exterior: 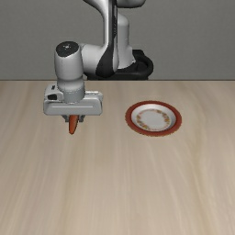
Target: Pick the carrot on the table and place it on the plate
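We see the jaws closed on the carrot. The gripper points straight down and pinches the carrot's thick upper end, and the orange tip hangs below the fingers toward the table. We cannot tell whether the tip is just clear of the wood or brushing it.

The grip looks like the weakest point. The carrot tapers and is held only near its top, so we judge it could swing or slide out during a quick sideways move. If the tip is touching the table, dragging it across could twist it out of the fingers. We would want some lift before any travel.

The plate lies well apart from the carrot, toward the exterior view's right and at about the same depth. It is shallow, with a dark red rim and a pale centre. A release from too high or off-centre could let the carrot bounce, roll over the low rim, or come to rest half on it. A descent that is too low could press the tip into the plate.

The table is a broad, pale wood-grain surface with open space on the near side. A plain grey wall rises beyond its far edge, where the arm comes down.
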{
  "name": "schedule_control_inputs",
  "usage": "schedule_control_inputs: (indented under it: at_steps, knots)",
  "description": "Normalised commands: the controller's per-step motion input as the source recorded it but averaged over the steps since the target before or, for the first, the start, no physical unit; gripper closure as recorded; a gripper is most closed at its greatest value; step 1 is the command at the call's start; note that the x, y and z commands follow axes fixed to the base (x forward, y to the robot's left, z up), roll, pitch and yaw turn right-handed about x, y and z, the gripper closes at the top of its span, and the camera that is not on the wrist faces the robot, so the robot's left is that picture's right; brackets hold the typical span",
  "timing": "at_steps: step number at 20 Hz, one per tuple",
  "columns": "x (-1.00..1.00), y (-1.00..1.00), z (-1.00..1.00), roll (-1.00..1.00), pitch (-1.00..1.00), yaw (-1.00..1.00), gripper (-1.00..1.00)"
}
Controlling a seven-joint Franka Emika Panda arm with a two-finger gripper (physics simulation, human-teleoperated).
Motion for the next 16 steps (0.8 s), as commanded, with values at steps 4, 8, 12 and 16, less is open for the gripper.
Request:
schedule_control_inputs:
  at_steps: [4, 8, 12, 16]
  knots:
    - [0.0, 0.0, 1.0, 0.0, 0.0, 0.0, 1.0]
    - [0.0, 0.5, 0.5, 0.0, 0.0, 0.0, 1.0]
    - [0.0, 1.0, 0.0, 0.0, 0.0, 0.0, 1.0]
    - [0.0, 1.0, 0.0, 0.0, 0.0, 0.0, 1.0]
